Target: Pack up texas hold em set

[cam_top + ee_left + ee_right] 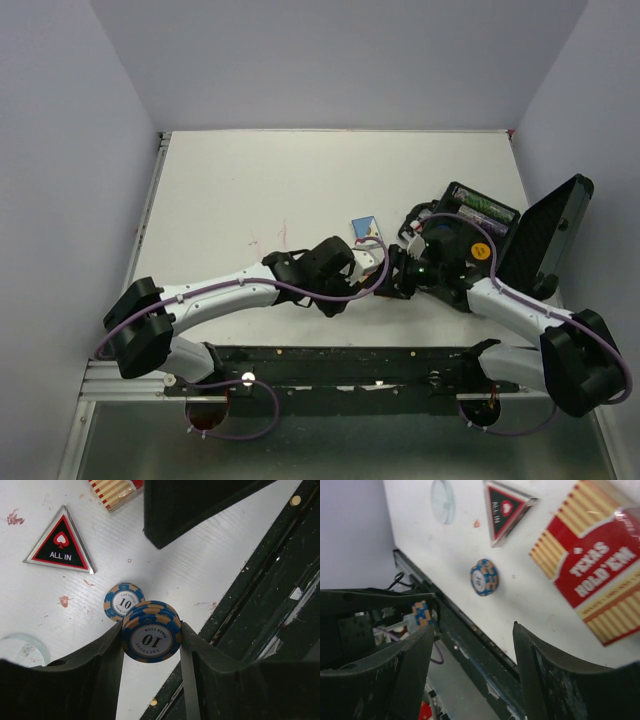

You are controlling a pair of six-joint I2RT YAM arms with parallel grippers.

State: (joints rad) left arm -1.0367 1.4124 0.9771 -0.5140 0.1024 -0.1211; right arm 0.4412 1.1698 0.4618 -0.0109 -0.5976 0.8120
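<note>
The black case (478, 212) of the texas hold em set lies open at the right, its lid (545, 235) raised. My left gripper (151, 626) is shut on a short stack of blue-and-tan "10" chips (150, 640), held above the table close to its near edge. One more such stack stands just beyond. The triangular red-black "ALL IN" marker (60, 542), a clear round marker (25, 645) and the red card box (592, 575) lie nearby. The blue card box (367, 228) sits past the grippers. My right gripper (471, 628) is open and empty, close to the left one.
The black mounting rail (350, 365) runs along the table's near edge, just short of both grippers. A black body (200, 505) hangs over the table close ahead of the left gripper. White table surface (260, 190) stretches to the left and back.
</note>
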